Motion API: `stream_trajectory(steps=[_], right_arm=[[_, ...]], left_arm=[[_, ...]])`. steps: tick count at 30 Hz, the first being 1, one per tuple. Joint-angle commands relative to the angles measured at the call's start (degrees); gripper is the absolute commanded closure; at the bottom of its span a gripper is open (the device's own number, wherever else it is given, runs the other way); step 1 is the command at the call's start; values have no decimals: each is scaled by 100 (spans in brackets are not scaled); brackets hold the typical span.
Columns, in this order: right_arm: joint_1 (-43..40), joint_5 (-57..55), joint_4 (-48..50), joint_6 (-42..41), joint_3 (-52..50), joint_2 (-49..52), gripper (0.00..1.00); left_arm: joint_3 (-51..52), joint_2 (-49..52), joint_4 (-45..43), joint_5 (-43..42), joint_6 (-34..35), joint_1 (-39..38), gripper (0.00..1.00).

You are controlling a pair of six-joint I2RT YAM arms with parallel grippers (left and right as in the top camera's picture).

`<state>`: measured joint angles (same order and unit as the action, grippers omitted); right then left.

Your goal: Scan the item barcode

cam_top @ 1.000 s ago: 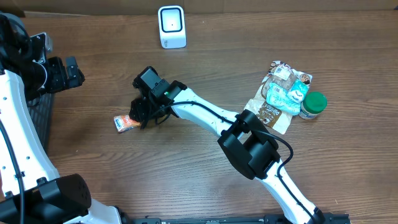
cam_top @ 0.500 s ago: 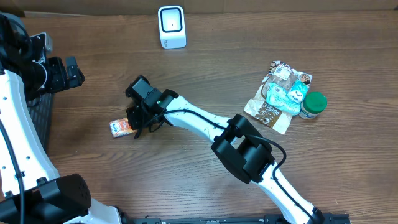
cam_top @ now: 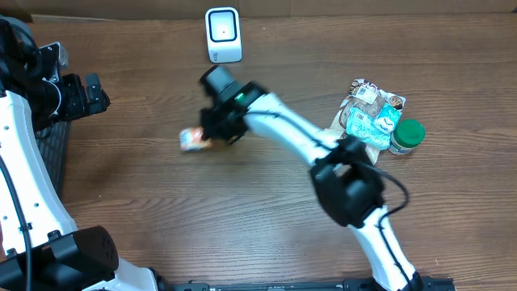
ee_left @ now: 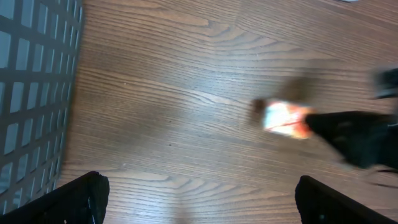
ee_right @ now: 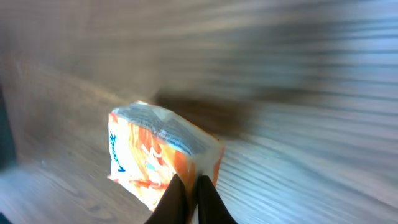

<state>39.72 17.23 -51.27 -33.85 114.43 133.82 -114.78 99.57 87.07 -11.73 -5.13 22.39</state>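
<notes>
Orange-and-white packet (ee_right: pixel 155 155) is the item to scan, and the right gripper (ee_right: pixel 188 190) has it pinched by one thin edge, jaws clenched almost flat on the wrapper. In the overhead view the packet hangs at about 8 o'clock of that gripper, near the middle of the table (cam_top: pixel 161 210). The white scanner (cam_top: pixel 223 35) stands at 12 o'clock along the far edge. A dark shadow lies apart from the packet in both wrist views, so it looks lifted clear of the wood, though blur hides the detail.

The step in hand, as I judge it, is a short carry over the table to let the packet go there. The hold is on a seam only, so the packet can swing or slip. A smooth path that slows well before the release suits it best. No barcode shows on the faces in view, and I cannot tell which side bears it. For the later scan, the wrist probably needs to turn the packet until the coded face squares up to the window, held just in front and steady, with the fingers off the code.

The left gripper (ee_left: pixel 202 182) is released, its fingers spread wide, out at 9 o'clock beside the dark basket (ee_left: pixel 31 93) and well apart from the route. The snack bags (cam_top: pixel 367 121) and green-lidded jar (cam_top: pixel 407 135) at 3 o'clock are well apart from the route too.
</notes>
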Motion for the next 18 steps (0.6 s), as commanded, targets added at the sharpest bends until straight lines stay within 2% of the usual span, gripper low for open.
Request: stream_trajectory(steps=[1, 4, 7, 10, 11, 15, 18], right_arm=[[-269, -157, -424, -656, 37, -363, 96], [-365, -166, -933, -656, -44, -352, 96], [-308, -157, -1309, -315, -127, -352, 96], [-111, -173, -1740, 356, -170, -352, 62], [-83, -177, -1847, 610, -170, -352, 56], [-151, -275, -2153, 1641, -72, -354, 43], [-337, -267, -2122, 2562, -2, -354, 41]], left_arm=[[-11, 7, -13, -9, -111, 9, 0], [-11, 7, -13, -9, -111, 9, 0], [-11, 7, -13, -9, -111, 9, 1], [-11, 7, -13, -9, -111, 9, 1], [-11, 7, -13, -9, -111, 9, 1], [-11, 7, -13, -9, -111, 9, 1], [-11, 7, -13, -9, -111, 9, 1]])
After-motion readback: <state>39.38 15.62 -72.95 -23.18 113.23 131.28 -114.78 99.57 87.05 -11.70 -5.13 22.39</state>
